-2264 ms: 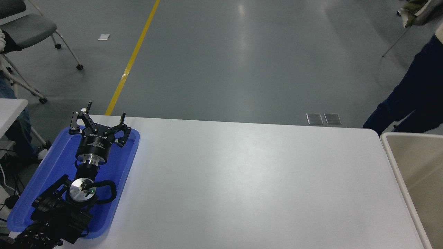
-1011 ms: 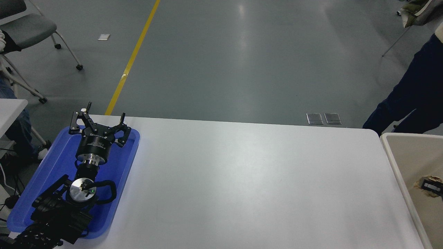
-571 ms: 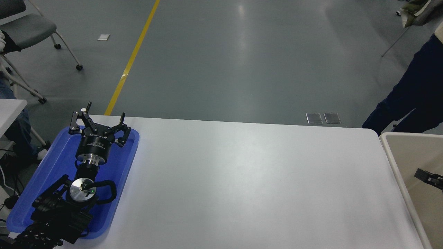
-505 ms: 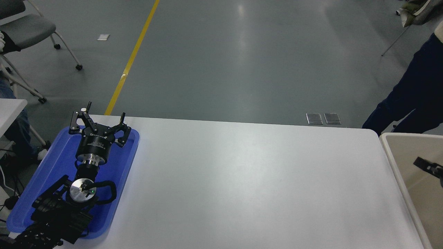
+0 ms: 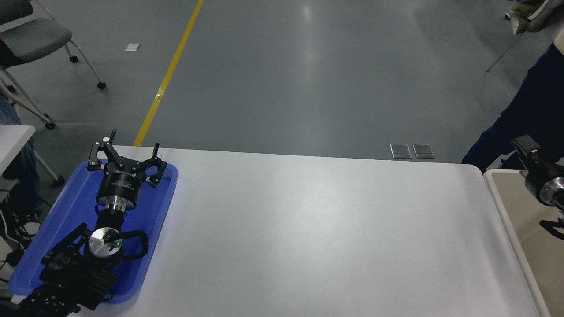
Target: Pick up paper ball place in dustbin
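Observation:
The cream-beige dustbin [image 5: 535, 246] stands at the table's right edge, partly cut off by the picture. My right gripper [image 5: 527, 147] comes in from the right edge and hangs above the bin's far corner; only part of it shows, and nothing is seen in it. The paper ball is not in view. My left gripper [image 5: 132, 147] is parked open and empty over the blue tray [image 5: 163, 207] at the lower left.
The white table [image 5: 308, 229] spans the middle. A person in dark trousers [image 5: 524, 119] stands just beyond the bin at the far right. A wheeled chair [image 5: 39, 39] stands at the upper left, and a second white table's corner [image 5: 13, 136] shows at the left edge.
Earlier my right gripper held the paper ball low over the bin. The ball then left it, and the gripper has risen up and away toward the bin's far corner. The left arm stayed still.

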You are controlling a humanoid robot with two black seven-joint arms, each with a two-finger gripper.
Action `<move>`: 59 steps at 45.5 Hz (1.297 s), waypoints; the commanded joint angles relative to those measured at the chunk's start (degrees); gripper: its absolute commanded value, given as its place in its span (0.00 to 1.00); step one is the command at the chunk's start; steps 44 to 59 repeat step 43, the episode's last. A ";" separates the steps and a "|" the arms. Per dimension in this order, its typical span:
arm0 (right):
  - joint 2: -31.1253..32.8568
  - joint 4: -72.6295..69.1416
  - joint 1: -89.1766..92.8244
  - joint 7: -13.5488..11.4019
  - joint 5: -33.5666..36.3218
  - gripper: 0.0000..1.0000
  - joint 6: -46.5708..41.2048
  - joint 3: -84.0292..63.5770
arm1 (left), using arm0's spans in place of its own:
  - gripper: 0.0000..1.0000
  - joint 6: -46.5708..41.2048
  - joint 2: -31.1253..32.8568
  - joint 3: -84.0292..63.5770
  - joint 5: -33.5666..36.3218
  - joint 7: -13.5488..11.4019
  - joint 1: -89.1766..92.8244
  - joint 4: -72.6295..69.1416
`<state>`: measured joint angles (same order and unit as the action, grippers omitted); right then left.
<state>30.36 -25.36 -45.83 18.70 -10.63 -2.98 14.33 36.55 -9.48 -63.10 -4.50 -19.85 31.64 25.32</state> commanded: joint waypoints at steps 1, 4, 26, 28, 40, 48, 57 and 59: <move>-2.58 -12.78 2.85 -0.07 2.98 1.00 -1.68 17.56 | 1.00 0.01 -0.01 0.00 0.01 0.07 0.00 -0.01; -5.21 -13.40 4.52 -0.16 6.58 1.00 -3.70 21.17 | 1.00 0.01 -0.01 0.00 0.01 -0.02 0.00 -0.01; -15.94 -14.19 12.26 0.02 18.98 1.00 -17.76 30.41 | 1.00 -0.07 -0.01 0.00 0.01 0.07 0.00 -0.01; -16.47 -14.27 12.96 0.02 19.07 1.00 -18.47 30.41 | 1.00 0.01 -0.01 0.00 0.01 0.07 0.00 -0.01; -16.30 -14.10 16.39 0.37 18.98 1.00 -27.69 30.49 | 1.00 -0.07 -0.01 0.00 0.01 0.07 0.00 -0.01; -16.30 -14.01 16.74 0.37 18.98 1.00 -27.96 30.41 | 1.00 -0.07 -0.01 0.00 0.01 0.07 0.09 -0.01; -16.30 -14.01 16.74 0.37 18.98 1.00 -27.96 30.41 | 1.00 -0.07 -0.01 0.00 0.01 0.07 0.09 -0.01; -16.30 -14.01 16.74 0.37 18.98 1.00 -27.96 30.41 | 1.00 -0.07 -0.01 0.00 0.01 0.07 0.09 -0.01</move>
